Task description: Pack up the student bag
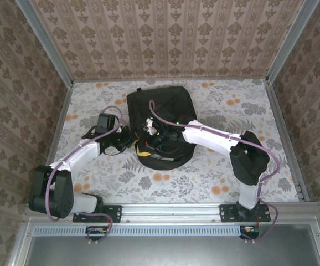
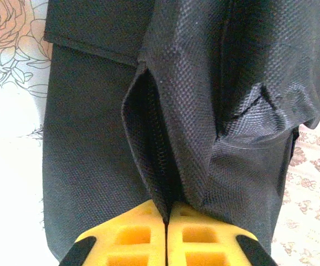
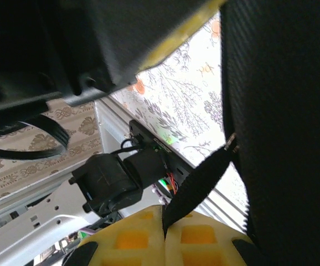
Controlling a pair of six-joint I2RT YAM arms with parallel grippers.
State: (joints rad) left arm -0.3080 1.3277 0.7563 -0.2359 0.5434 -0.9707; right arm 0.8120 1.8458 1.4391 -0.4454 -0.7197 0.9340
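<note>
The student bag [image 1: 161, 102], a large black fabric backpack, lies in the middle of the floral table. My left gripper [image 1: 134, 144] is at the bag's near left side. In the left wrist view its yellow fingers [image 2: 143, 233] are shut on a fold of the bag's fabric [image 2: 215, 83] along a zipper edge [image 2: 155, 160]. My right gripper [image 1: 159, 138] reaches over the bag's near end. In the right wrist view the right gripper [image 3: 164, 224] is shut on a black webbing strap [image 3: 201, 183] that runs up to the bag [image 3: 287, 111].
A floral cloth covers the table [image 1: 232, 105], with patterned walls on three sides. A metal rail [image 1: 171, 210] runs along the near edge and carries both arm bases. A black arm joint [image 3: 113, 180] shows under the right wrist.
</note>
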